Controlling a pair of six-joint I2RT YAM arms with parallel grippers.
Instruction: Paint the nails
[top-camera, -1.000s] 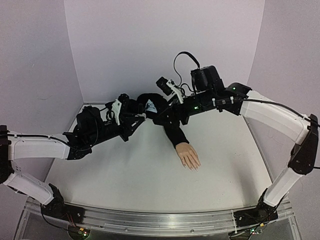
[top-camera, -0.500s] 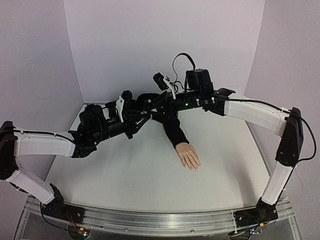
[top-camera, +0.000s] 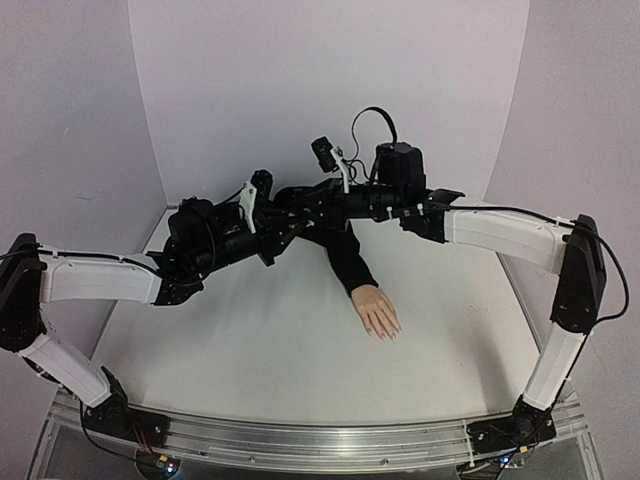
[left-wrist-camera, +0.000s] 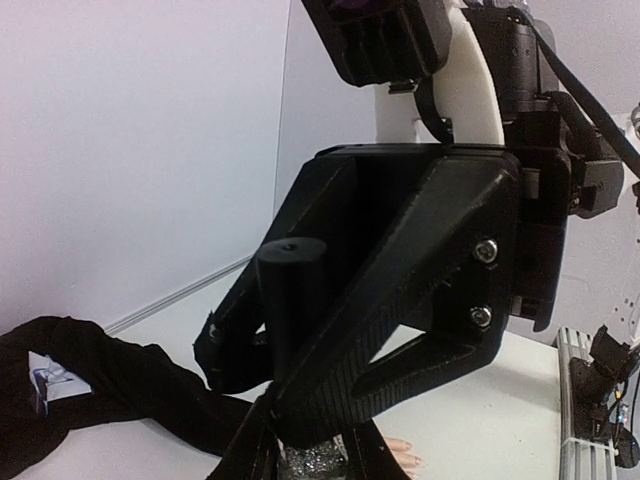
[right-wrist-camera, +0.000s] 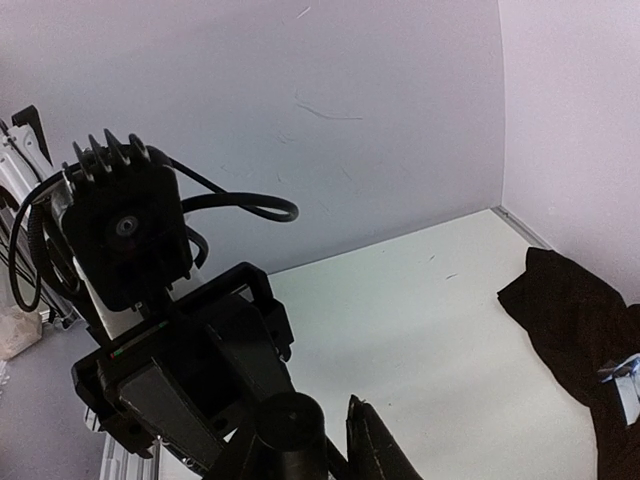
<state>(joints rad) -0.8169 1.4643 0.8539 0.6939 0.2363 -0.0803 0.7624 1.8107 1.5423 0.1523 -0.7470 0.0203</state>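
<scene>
A white table (top-camera: 250, 350) bears a mannequin hand (top-camera: 378, 312), its black sleeve (top-camera: 350, 262) trailing toward the back.

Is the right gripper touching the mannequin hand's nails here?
Apart. The top external view shows the right gripper at the back, beside the left gripper, with a wide gap to the nails.

The right tool (left-wrist-camera: 265, 385) is matt black plastic with finely ribbed fingers (left-wrist-camera: 400, 330) and bright metal screws (left-wrist-camera: 486, 250), the cap (left-wrist-camera: 290, 290) smooth matt black, the bottle (left-wrist-camera: 315, 465) glittery, the mannequin hand (top-camera: 378, 312) smooth and skin-coloured, its sleeve (top-camera: 350, 262) soft black cloth, the table (top-camera: 250, 350) matt white.
</scene>
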